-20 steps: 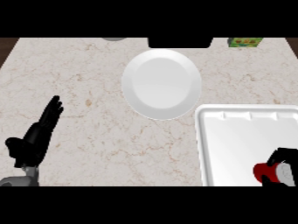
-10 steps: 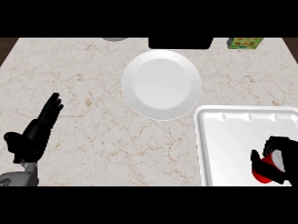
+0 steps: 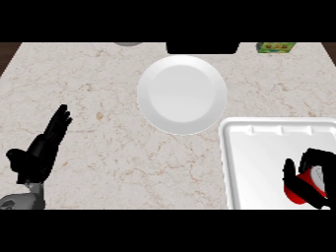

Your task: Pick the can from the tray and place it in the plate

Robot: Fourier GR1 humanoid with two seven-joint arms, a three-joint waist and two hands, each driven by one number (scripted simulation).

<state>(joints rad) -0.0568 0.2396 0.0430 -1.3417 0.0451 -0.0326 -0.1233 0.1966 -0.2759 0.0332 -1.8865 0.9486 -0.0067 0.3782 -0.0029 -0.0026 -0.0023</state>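
On the tabletop (image 3: pixel 112 147), the plate (image 3: pixel 182 93) lies at centre. The tray (image 3: pixel 265 162) sits at its 4 o'clock, just beside it. The can (image 3: pixel 306 184) lies in the tray, inside the right hand (image 3: pixel 329 177). The left hand (image 3: pixel 39 152) rests at 8 o'clock.

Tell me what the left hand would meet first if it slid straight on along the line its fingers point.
Probably nothing: the open left hand points up and slightly right over bare counter, passing left of the plate, though height is unclear.

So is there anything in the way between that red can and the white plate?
Nothing visible. The can, held by the right hand, is in the tray; only the tray's rim and bare counter separate it from the plate.
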